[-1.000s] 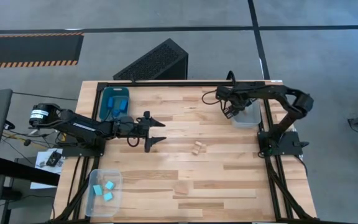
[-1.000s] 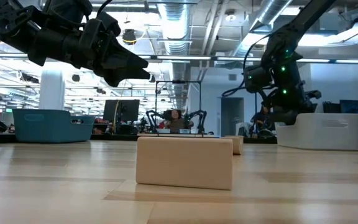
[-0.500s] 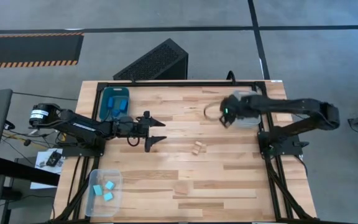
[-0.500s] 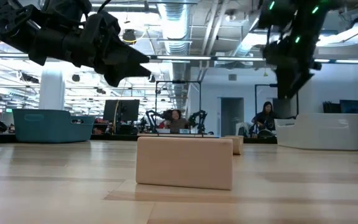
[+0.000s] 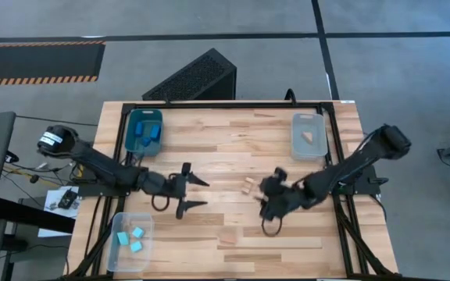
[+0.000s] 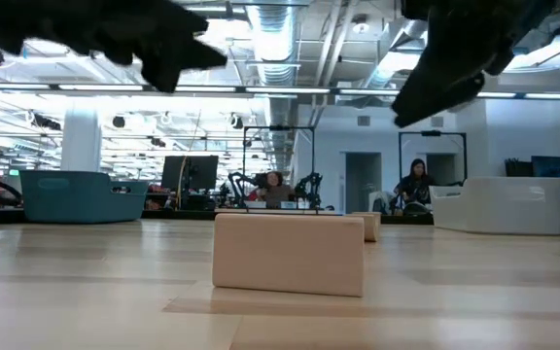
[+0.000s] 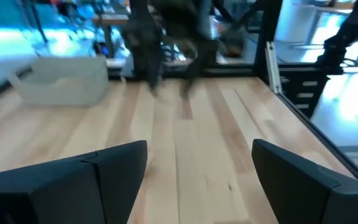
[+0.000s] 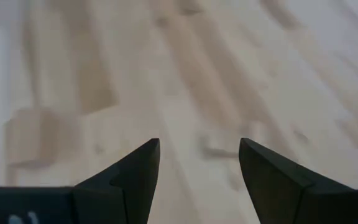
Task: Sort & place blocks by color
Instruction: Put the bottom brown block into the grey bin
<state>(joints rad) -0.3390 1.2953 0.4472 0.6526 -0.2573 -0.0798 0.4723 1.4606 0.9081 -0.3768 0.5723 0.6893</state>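
Two tan wood blocks lie flat on the table's middle; in the low view the nearer one stands in front of the other. My right gripper hangs open just to the near right of them, slanting down, with nothing between its fingers. A blurred tan block shows off to the side of those fingers. To the left of the blocks my left gripper hovers open and nearly level, and it is empty in the left wrist view.
A teal bin with dark blue blocks stands at the far left. A clear bin holding a tan piece stands at the far right. Another clear bin with light cyan blocks sits at the near left corner. Another tan block lies toward the near edge.
My right gripper has swung from over the far right clear bin toward the table's near side and middle, turning as it went, and now hangs beside the tan blocks. My left gripper has shifted toward the near edge. Both have stayed open.
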